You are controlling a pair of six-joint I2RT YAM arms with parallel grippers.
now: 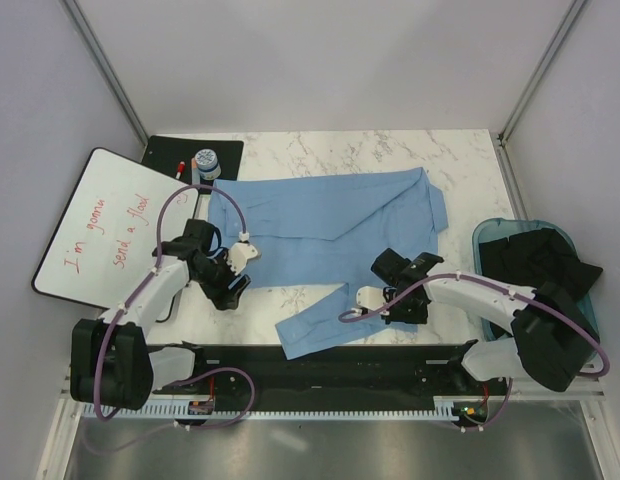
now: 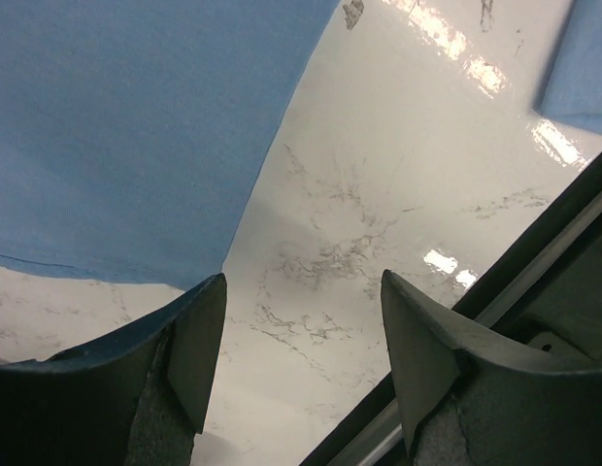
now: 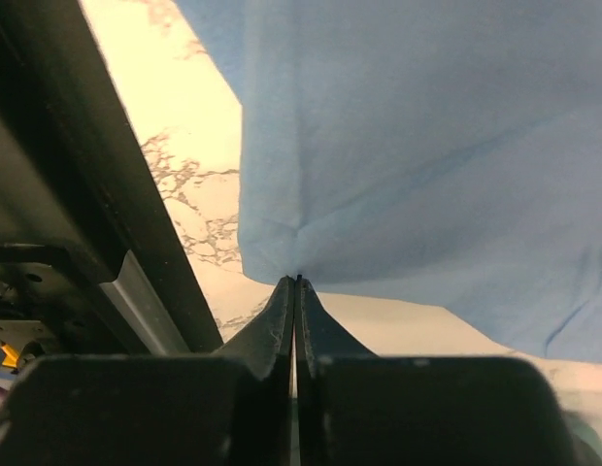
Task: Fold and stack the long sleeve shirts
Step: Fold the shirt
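Observation:
One of the long sleeve shirts (image 1: 320, 215), light blue, lies spread across the marble table, with a sleeve (image 1: 315, 325) trailing toward the near edge. My right gripper (image 1: 360, 300) is at the upper end of that sleeve. In the right wrist view it (image 3: 298, 280) is shut on the edge of the blue cloth (image 3: 418, 146). My left gripper (image 1: 238, 280) hovers by the shirt's lower left edge. In the left wrist view it (image 2: 303, 282) is open over bare marble, with the shirt (image 2: 126, 126) just beyond its left finger.
A whiteboard (image 1: 110, 225) with red writing lies at the left, and behind it a black mat (image 1: 190, 155) carries a marker and a small bottle. A teal bin (image 1: 490, 235) of dark clothes stands at the right. A black rail (image 1: 320, 365) runs along the near edge.

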